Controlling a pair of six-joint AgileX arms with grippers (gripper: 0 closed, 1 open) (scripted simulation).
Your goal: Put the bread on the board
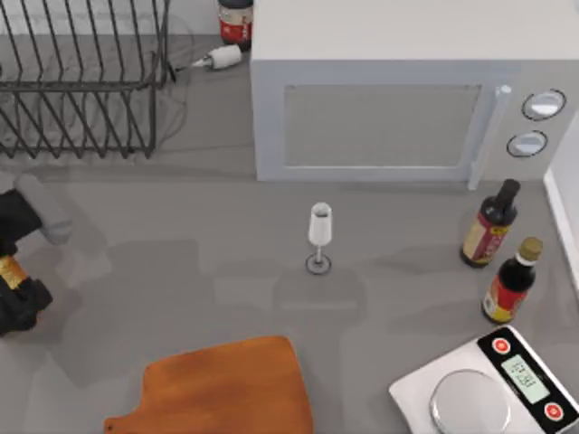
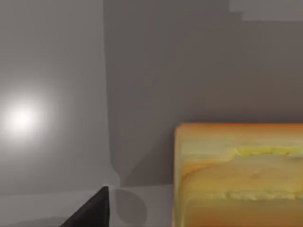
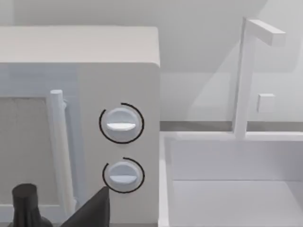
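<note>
Microwave (image 3: 80, 118) is the landmark: pale body w/ two round dials (image 3: 121, 124) stacked on its control panel, one directly above the other, and a vertical door handle (image 3: 59, 151) just beside the panel on the door side. Dark bottle cap (image 3: 24, 196) sits in front of the microwave below the handle, w/ a dark fingertip (image 3: 94, 210) of the right gripper poking in near the lower dial. Next to the microwave on the dial side is a white sink basin (image 3: 227, 179), w/ a white faucet (image 3: 246, 75) standing upright at its back edge, spout angled off to the side.
</note>
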